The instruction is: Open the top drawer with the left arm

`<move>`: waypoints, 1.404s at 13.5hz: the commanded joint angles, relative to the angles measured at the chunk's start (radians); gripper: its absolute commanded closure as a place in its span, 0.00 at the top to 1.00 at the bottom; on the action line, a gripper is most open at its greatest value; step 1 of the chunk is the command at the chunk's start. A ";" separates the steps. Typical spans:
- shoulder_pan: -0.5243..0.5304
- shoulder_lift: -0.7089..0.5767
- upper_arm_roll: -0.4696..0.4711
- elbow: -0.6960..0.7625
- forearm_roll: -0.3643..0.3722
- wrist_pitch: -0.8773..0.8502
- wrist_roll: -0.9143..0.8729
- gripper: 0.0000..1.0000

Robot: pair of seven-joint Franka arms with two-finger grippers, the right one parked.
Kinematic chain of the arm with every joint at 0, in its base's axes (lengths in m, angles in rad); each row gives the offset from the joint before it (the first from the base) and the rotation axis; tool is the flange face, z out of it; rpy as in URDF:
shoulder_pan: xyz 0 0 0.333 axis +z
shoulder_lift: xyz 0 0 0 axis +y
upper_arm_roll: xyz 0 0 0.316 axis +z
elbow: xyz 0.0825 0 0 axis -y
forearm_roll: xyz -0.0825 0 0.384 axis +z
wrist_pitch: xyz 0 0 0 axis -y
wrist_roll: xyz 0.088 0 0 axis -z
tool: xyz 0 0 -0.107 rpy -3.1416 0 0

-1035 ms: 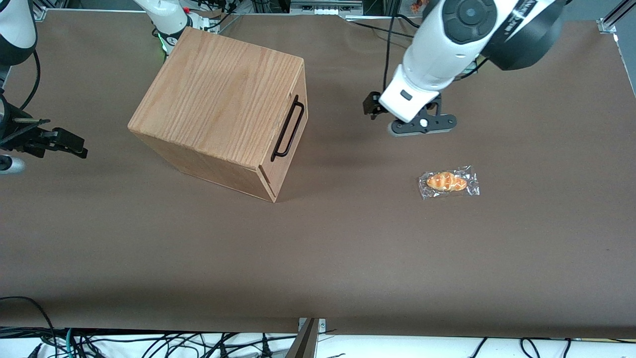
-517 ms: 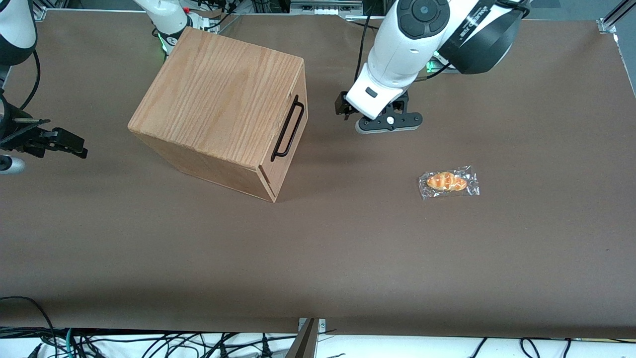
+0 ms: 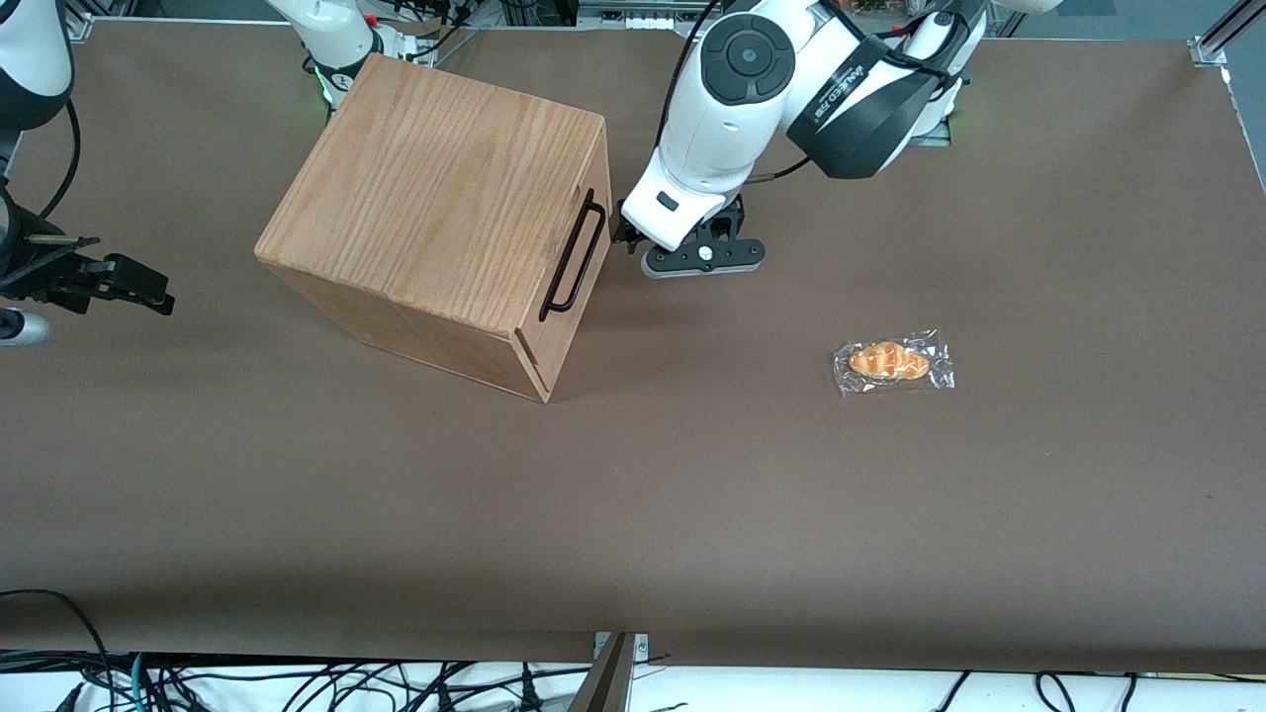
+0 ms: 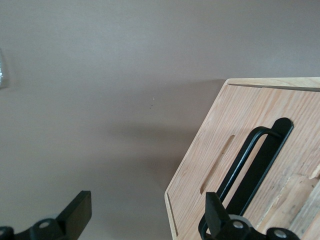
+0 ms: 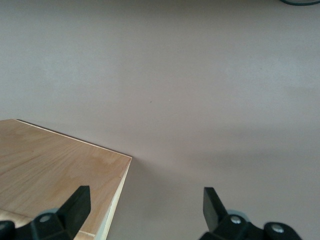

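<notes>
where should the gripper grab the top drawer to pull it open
By the long thin black metal bar handle on the shallow light-oak top drawer, probably mid-span. It stands off the drawer front, leaving a gap for a finger. Come from in front of the drawer, where the small black two-finger gripper of the left arm already hovers, open, with one finger over the bar.

The only lettering in view is white print on the black sleeve of the left arm, seen from the front; it runs at a slant and its letters cannot be made out; the end effector just in front of the top drawer carries no legible mark; neither wrist view shows any writing.
</notes>
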 commanded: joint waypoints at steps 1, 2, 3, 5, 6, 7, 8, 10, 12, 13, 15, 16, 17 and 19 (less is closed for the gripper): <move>-0.010 0.028 0.007 0.037 -0.018 0.038 -0.011 1.00; -0.011 0.033 0.007 0.037 -0.018 0.052 -0.011 1.00; -0.019 0.042 0.007 0.038 -0.018 0.057 -0.009 1.00; -0.040 0.059 0.009 0.038 -0.016 0.060 -0.002 1.00; -0.046 0.067 0.009 0.038 -0.016 0.069 0.005 1.00; -0.051 0.076 0.009 0.037 -0.016 0.083 0.005 1.00; -0.060 0.086 0.009 0.038 -0.016 0.088 0.006 1.00; -0.068 0.097 0.009 0.037 -0.015 0.108 0.008 1.00; -0.080 0.110 0.009 0.038 -0.012 0.118 0.011 1.00; -0.083 0.113 0.009 0.037 -0.012 0.130 0.011 1.00; -0.098 0.120 0.009 0.038 -0.010 0.138 0.012 1.00; -0.100 0.122 0.009 0.038 -0.009 0.138 0.015 1.00; -0.106 0.122 0.009 0.038 -0.010 0.138 0.044 1.00; -0.109 0.123 0.009 0.037 -0.010 0.138 0.055 1.00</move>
